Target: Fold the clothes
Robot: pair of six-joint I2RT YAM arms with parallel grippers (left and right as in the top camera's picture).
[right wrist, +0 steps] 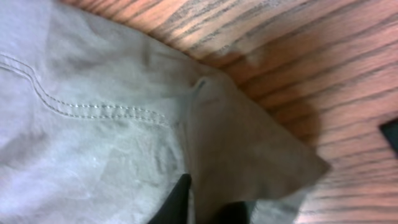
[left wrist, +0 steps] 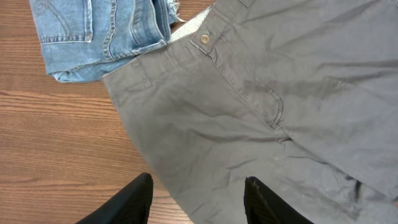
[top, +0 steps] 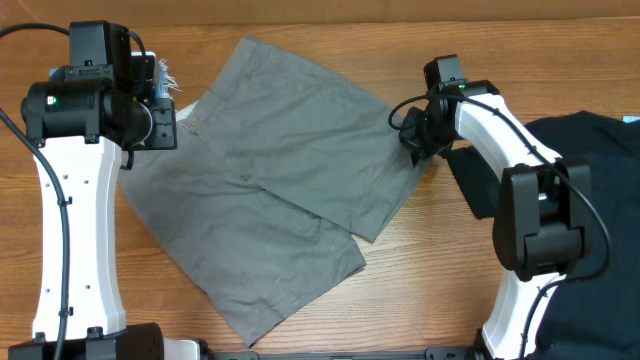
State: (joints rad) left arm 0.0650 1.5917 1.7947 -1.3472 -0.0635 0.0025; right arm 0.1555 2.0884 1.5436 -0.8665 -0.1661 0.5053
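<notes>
One pair of grey-khaki shorts [top: 270, 170] spread flat mid-desk [top: 430, 270], button waistband touching one small pair of denim shorts [left wrist: 99, 37] at the far left; one black T-shirt [top: 600, 180] at the right edge. Two grippers: left gripper [left wrist: 198, 193] above the waistband side, jaws apart; right gripper [right wrist: 208, 205] at a leg's hem corner, jaws clamped on the lifted cloth.

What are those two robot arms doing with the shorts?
They are getting ready to fold a pair of grey-khaki cotton shorts lying spread on the wooden table. The right gripper looks to be pinching a corner of one leg hem. The left gripper hovers open near the buttoned waistband, beside small light-blue denim shorts.
</notes>
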